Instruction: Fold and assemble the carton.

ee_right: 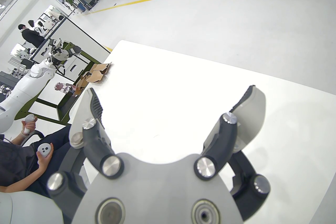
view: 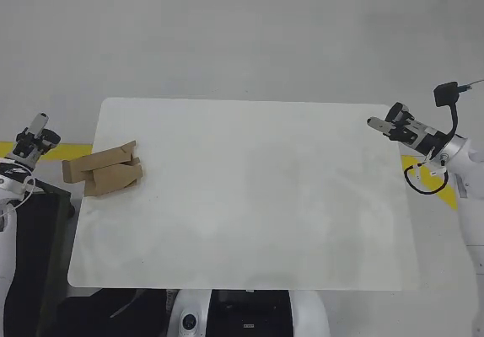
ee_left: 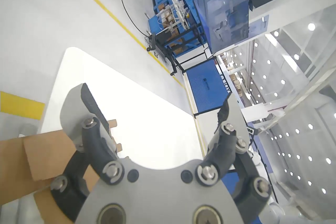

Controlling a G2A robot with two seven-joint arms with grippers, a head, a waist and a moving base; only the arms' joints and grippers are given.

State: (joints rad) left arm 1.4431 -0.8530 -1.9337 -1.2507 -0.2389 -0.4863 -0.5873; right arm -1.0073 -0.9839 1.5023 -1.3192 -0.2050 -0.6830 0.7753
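Note:
A flattened brown carton [view: 104, 170] lies at the left edge of the white table [view: 250, 202], part of it hanging over the edge. My left gripper [view: 36, 133] is off the table to the carton's left, open, holding nothing; in its own view the gripper [ee_left: 156, 101] hovers with the carton [ee_left: 39, 156] close under one finger. My right gripper [view: 387, 123] is at the table's far right corner, open and holding nothing. From the right wrist view the gripper [ee_right: 170, 97] faces across the table toward the distant carton [ee_right: 95, 75].
A dark stand [view: 35, 244] sits beside the table's left edge below the left arm. Yellow floor tape [view: 65, 152] runs on the floor left of the table. The tabletop right of the carton is bare white surface.

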